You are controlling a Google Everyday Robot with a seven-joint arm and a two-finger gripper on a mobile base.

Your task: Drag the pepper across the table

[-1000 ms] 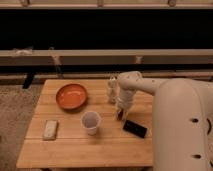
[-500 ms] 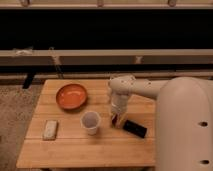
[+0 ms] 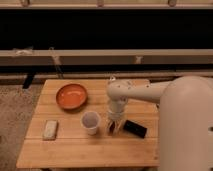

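- Light wood planks, running lengthwise, make up the counter point(image 3: 75, 147), which carries every item in view.
- The end effector point(image 3: 115, 128) points down at a slight tilt over the middle of the counter, its tips at or just above the planks, between the cup and the phone.
- It is slightly open; whether it is gripping anything cannot be told.
- A dark sliver shows at the tips; that may be the pepper point(image 3: 110, 128), but it is too hidden to be sure.
- The white cup point(image 3: 90, 122) stands upright just to the left of the end effector in the picture.
- The flat black phone point(image 3: 135, 129) lies just on the other side, skewed to the planks.
- The round orange bowl point(image 3: 71, 96) sits toward the far left corner.
- A pale rectangular block point(image 3: 49, 129) lies near the left edge.
- The robot's white arm point(image 3: 150, 92) reaches in from the right.
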